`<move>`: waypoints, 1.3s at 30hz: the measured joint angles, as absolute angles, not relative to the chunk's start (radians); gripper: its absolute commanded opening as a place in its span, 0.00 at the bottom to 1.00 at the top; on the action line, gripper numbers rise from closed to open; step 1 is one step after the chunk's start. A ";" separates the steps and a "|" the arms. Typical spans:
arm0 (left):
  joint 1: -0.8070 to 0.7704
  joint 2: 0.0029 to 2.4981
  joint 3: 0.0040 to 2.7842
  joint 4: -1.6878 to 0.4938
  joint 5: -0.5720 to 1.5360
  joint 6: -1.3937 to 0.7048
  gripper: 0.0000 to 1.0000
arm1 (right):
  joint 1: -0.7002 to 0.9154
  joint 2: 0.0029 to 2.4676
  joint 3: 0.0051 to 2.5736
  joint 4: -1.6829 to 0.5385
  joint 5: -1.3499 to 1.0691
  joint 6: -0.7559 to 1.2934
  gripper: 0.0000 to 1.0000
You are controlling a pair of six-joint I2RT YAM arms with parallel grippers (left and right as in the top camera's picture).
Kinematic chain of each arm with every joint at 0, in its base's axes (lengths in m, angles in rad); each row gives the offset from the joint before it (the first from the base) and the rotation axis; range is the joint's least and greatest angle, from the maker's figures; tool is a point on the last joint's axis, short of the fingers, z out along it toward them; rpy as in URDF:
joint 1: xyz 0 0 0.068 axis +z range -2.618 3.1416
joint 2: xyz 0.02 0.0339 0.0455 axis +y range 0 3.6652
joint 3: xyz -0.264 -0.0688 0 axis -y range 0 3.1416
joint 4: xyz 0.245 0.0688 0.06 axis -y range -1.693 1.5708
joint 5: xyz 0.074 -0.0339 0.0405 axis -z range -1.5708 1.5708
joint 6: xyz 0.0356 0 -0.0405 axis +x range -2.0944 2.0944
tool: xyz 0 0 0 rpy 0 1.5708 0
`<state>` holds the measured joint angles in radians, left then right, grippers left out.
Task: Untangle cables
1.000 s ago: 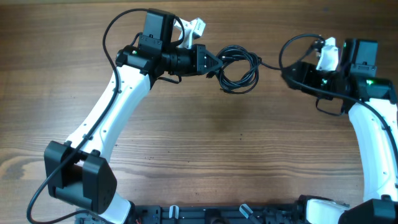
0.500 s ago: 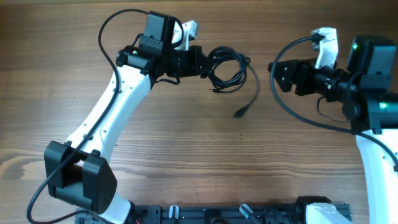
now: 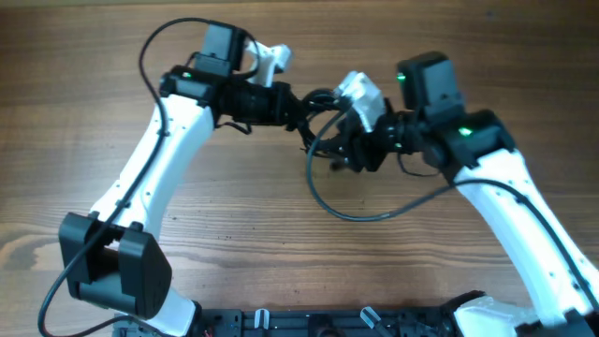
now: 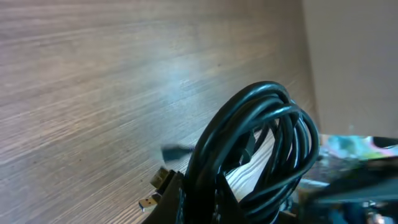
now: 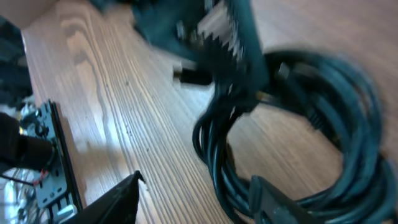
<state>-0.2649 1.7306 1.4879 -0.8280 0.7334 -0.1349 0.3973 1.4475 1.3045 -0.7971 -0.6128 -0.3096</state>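
Observation:
The cables are a black coiled bundle held above the table at the upper middle. My left gripper is shut on the bundle's left side. In the left wrist view the coil rises from the left gripper's jaws, with a metal plug end beside them. My right gripper is right next to the bundle's lower right. In the right wrist view the right gripper's fingers are open, with strands of the coil between them. The rest of the coil lies to the right.
The wooden table runs under both arms. A thicker black wire fixed to the right arm loops low below the bundle. A black rail runs along the front edge; it also shows in the right wrist view.
The right arm has swung far left, from the table's right side up to the bundle. The left gripper, still holding the bundle, has shifted slightly left. The cable end that hung loose is hidden.

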 measured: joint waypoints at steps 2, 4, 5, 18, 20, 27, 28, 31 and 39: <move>-0.227 1.731 1.488 -0.828 0.767 -0.129 0.04 | 0.404 1.487 1.304 -0.776 -0.614 -0.325 0.45; -0.219 1.731 1.488 -0.831 0.775 -0.123 0.04 | 0.404 1.513 1.304 -0.769 -0.617 -0.332 0.40; -0.219 1.731 1.488 -0.831 0.776 -0.120 0.04 | 0.404 1.526 1.306 -0.769 -0.621 -0.336 0.39; -0.234 1.731 1.488 -0.831 0.840 -0.113 0.04 | 0.405 1.605 1.306 -0.714 -0.643 -0.339 0.24; -0.250 1.731 1.488 -0.831 0.866 -0.113 0.04 | 0.405 1.607 1.308 -0.711 -0.644 -0.338 0.19; -0.263 1.732 1.488 -0.828 0.865 -0.114 0.04 | 0.405 1.611 1.309 -0.716 -0.653 -0.330 0.04; -0.263 1.732 1.488 -0.827 0.862 -0.114 0.04 | 0.405 1.611 1.310 -0.717 -0.651 -0.322 0.04; -0.263 1.732 1.488 -0.826 0.859 -0.114 0.04 | 0.405 1.611 1.310 -0.711 -0.649 -0.300 0.04; -0.266 1.732 1.488 -0.814 0.835 -0.121 0.04 | 0.390 1.599 1.312 -0.708 -0.651 -0.195 0.04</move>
<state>-0.2665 1.7317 1.4879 -0.8143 0.8349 -0.1211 0.3901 1.5986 1.3121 -0.7078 -0.6514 -0.1947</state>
